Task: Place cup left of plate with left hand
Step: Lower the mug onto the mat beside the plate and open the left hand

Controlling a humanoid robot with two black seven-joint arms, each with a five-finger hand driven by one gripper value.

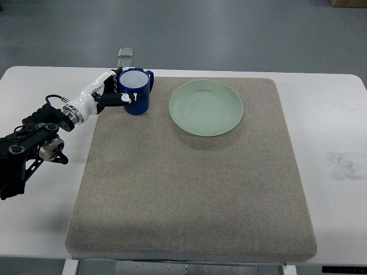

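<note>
No brand, label or writing can be read anywhere in your view. At the left edge of the frame your left arm reaches up and to the right, and the left hand (117,89) is wrapped around the blue cup (136,91), thumb across its front wall and fingers behind. The cup stands upright in the upper left corner of the grey mat (189,183), just left of the pale green plate (206,107) and apart from it. The mat lies on the white bench (338,132).
</note>
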